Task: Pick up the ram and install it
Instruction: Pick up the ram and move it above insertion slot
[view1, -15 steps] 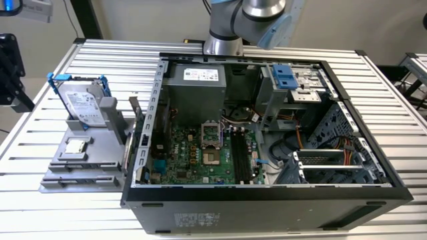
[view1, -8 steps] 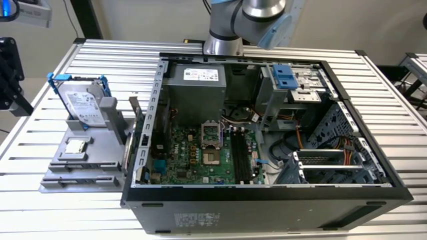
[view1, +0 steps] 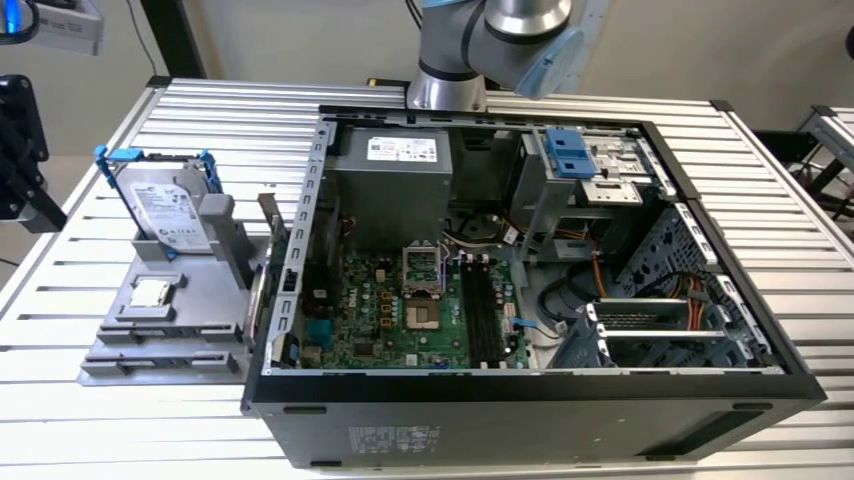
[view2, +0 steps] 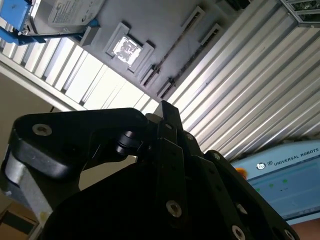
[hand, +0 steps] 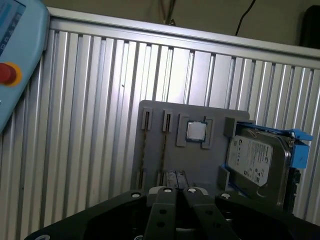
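Note:
In the first wrist view, two thin dark strips stand edge-on in the long slots of a grey fixture (hand: 155, 112). They look like the ram (hand: 164, 145), though I cannot make out its chips. My gripper (hand: 177, 191) hangs above the fixture's edge, apart from those slots, with its black fingers drawn together on nothing. The second wrist view shows the fingertips (view2: 167, 110) closed in a narrow point over the ribbed table. The open computer case (view1: 287, 300) lies on its side, with black memory slots (view1: 483, 310) on its green motherboard (view1: 387, 310).
The grey fixture (view1: 187, 320) on the exterior view's left also carries a silver hard drive (view1: 167, 210) in a blue bracket and a small square processor chip (view1: 151, 292). The arm's base (view1: 447, 85) stands behind the case. A light-blue pendant (hand: 17, 65) lies on the ribbed table.

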